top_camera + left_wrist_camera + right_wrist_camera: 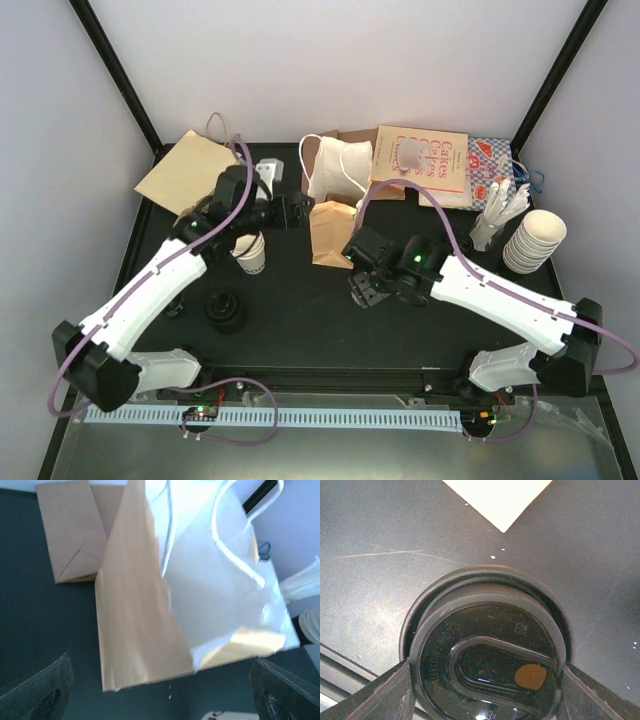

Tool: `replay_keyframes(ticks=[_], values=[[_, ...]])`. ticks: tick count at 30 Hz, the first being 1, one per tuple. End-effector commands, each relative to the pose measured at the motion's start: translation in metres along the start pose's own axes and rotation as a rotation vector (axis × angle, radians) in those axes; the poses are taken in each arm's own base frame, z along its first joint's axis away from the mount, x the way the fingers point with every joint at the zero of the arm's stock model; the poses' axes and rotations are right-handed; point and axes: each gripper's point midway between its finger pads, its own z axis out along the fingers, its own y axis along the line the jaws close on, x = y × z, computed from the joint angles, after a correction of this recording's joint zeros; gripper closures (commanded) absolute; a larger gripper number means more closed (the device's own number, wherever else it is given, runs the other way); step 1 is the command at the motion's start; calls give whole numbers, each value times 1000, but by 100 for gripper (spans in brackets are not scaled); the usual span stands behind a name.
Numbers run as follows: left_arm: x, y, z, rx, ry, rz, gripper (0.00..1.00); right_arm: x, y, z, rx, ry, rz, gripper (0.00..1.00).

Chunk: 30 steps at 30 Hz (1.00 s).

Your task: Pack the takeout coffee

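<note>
well, closest to the arm bases a spare stack of lids [226, 312] sits on the black table [300, 340], left of centre. a little further in, the right gripper [365, 288] has its fingers [370, 695] closed against either side of a black lid [487, 645], over the table; whether the lid touches it i cannot tell. the white cup [251, 252] stands upright with no lid on, well off to the left, beside the left arm. beyond it the left gripper [300, 212] is spread wide with nothing in it, pointing at the small tan bag [330, 235], which sits just in front of the white bag [335, 170].

the worry, as i see it, is the lid. the hold is only on its thin rim, so it could tilt or pop out on the way across. pressed down off-centre, it could tip or crush the light cup. i cannot tell whether the tan bag's mouth is open.
</note>
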Motion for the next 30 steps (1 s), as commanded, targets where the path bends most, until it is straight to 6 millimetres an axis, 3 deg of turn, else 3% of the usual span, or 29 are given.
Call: replay_keyframes(ticks=[1,10,14,17,19,22,30], values=[[-42,-15,16,6,-55,-2,2,5,-26,-17,54,-26,29,30],[-43,5,74,-173,135,-11,17,-7,-52,-60,98,-95,65,30],[-37,8,87,-180,170,-6,34,-13,-59,-78,106,-126,71,30],[-36,10,87,-184,167,33,56,-17,-66,-91,119,-146,75,29],[-38,12,83,-197,166,74,76,-20,-70,-100,130,-162,78,29],[-42,16,72,-228,160,156,95,-24,-75,-114,140,-188,85,29],[-45,8,38,-198,139,379,98,-39,-87,-152,158,-293,119,30]])
